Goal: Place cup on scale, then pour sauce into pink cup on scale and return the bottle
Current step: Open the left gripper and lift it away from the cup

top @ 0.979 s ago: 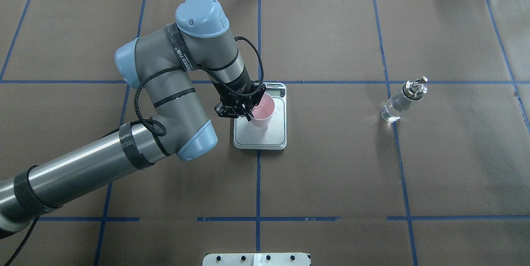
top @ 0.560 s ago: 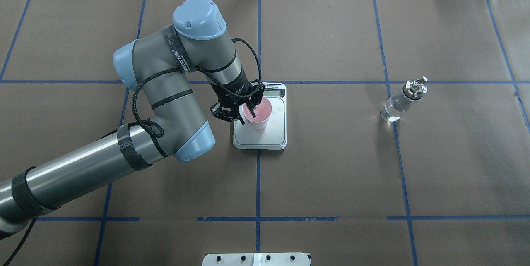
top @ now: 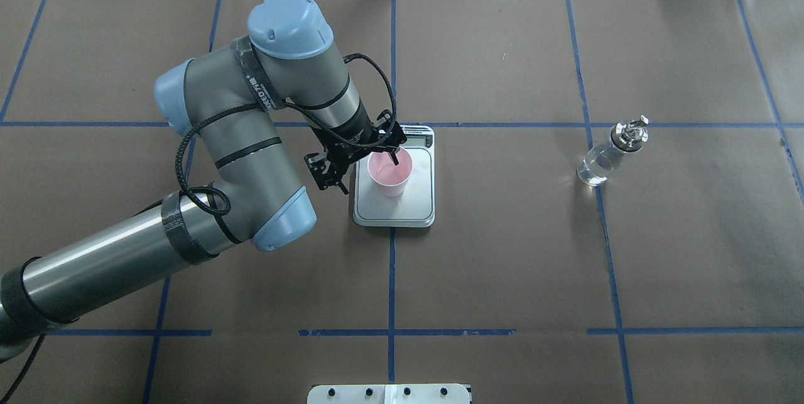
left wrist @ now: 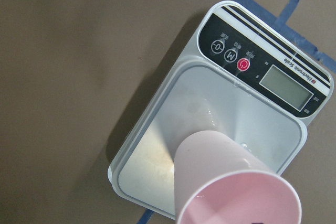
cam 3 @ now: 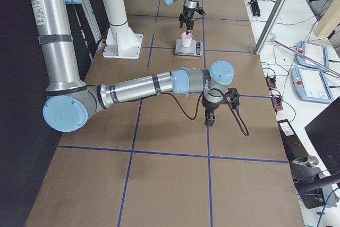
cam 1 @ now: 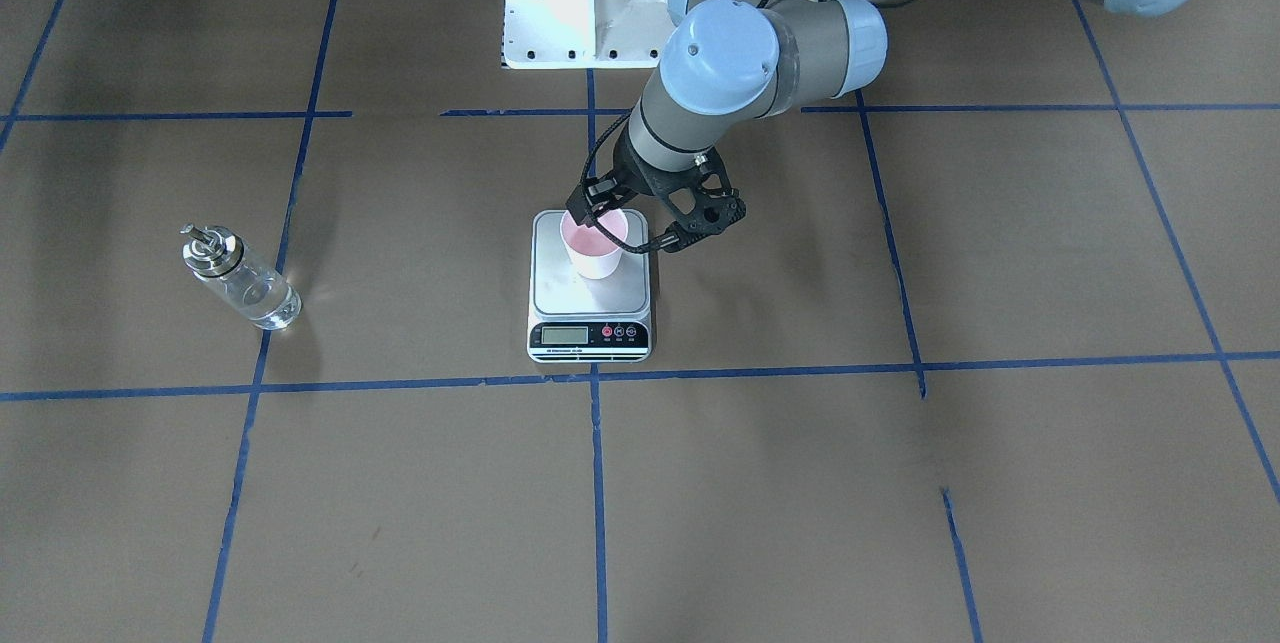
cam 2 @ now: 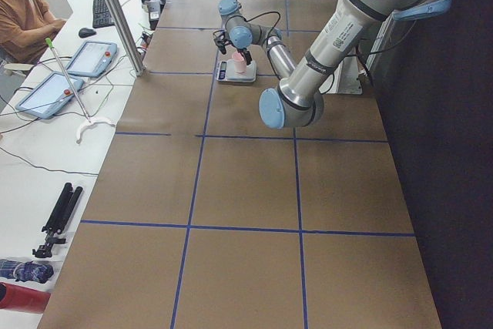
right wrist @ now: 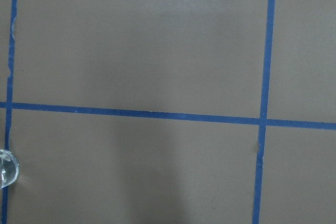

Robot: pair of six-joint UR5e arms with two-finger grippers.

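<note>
The pale pink cup (top: 390, 173) stands upright on the steel scale (top: 414, 206), also in the front view as cup (cam 1: 597, 245) on scale (cam 1: 590, 301). My left gripper (top: 368, 173) is open around the cup's rim. One finger hangs over the cup's mouth and the other is outside it on my left; neither grips the wall. The left wrist view shows the cup (left wrist: 231, 177) and the scale (left wrist: 210, 103). The clear bottle (top: 604, 158) stands far right, alone. My right gripper (cam 3: 211, 114) shows only from the side; it is empty, but I cannot tell whether it is open.
Blue tape lines grid the brown table. The robot's white base plate (cam 1: 585, 13) is at the near edge. An operator's desk with tablets (cam 2: 77, 67) and a person (cam 2: 23, 13) lie beyond the table's far edge. The right wrist view catches the bottle's edge (right wrist: 5, 169).
The cup went from tilted in my left gripper to upright on the scale. The left jaws have since opened wide and let go of its wall. The bottle has not moved.
</note>
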